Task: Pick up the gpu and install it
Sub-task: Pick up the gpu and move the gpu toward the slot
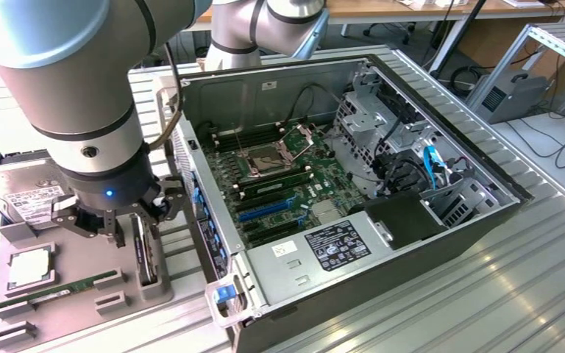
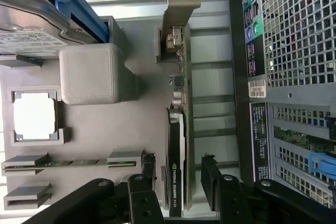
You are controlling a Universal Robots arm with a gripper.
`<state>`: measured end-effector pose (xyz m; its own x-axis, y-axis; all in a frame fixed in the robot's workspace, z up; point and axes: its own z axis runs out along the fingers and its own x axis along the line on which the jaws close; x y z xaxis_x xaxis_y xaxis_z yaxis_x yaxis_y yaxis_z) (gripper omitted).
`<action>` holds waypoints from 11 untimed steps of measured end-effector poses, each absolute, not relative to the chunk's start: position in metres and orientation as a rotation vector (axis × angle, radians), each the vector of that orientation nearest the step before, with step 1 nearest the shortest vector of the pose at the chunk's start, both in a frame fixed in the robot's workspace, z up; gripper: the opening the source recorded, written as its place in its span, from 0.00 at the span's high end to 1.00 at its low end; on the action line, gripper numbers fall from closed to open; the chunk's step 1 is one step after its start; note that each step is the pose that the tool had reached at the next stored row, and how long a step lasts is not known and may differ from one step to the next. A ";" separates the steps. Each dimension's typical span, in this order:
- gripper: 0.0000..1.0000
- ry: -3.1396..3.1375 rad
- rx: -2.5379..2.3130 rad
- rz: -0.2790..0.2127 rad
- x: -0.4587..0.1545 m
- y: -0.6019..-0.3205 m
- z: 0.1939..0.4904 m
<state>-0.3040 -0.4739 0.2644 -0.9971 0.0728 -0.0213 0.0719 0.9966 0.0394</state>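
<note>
Outwardly first, from the exterior view: gripper [image 1: 115,220] low over the grey parts tray [image 1: 82,254], spread wide, holding nothing. Straddling the gpu [image 1: 146,254], itself upright on its long edge in a slot at the tray's side nearest the open PC case [image 1: 440,220]. Not lifted, not installed; blue expansion slots [image 1: 265,211] on the motherboard [image 1: 293,165] with no card in them. Hard drive [image 1: 23,193], CPU [image 1: 29,268] and RAM stick [image 1: 62,288] in the same tray, toward the exterior view's left of the card.

Closer, from the wrist view: gripper [image 2: 178,163] wide apart, one of the fingers [image 2: 148,167] beside the black cooler face, the other on the board side, neither touching. Between them the gpu [image 2: 181,111], with its metal bracket [image 2: 178,9] at the far end, close beside the case's perforated rear panel [image 2: 294,35].

Likely trouble, judged from this:
- Slim clearance on either side, so any sideways offset on closing is likely to push the card over in its slot rather than clamp it square.
- Grip placed near one end, well away from the bracket, so probably a droop or swing of the far end once raised.
- Little room beside the case wall; could catch the bracket there.
- On the board side, small components rather than a flat face: some risk of slip or damage under the pad.
</note>
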 end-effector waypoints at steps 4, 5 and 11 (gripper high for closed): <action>0.52 3.116 0.111 0.060 -0.304 -0.465 0.261; 0.52 3.116 0.110 0.060 -0.304 -0.463 0.260; 0.52 3.117 0.106 0.060 -0.302 -0.455 0.255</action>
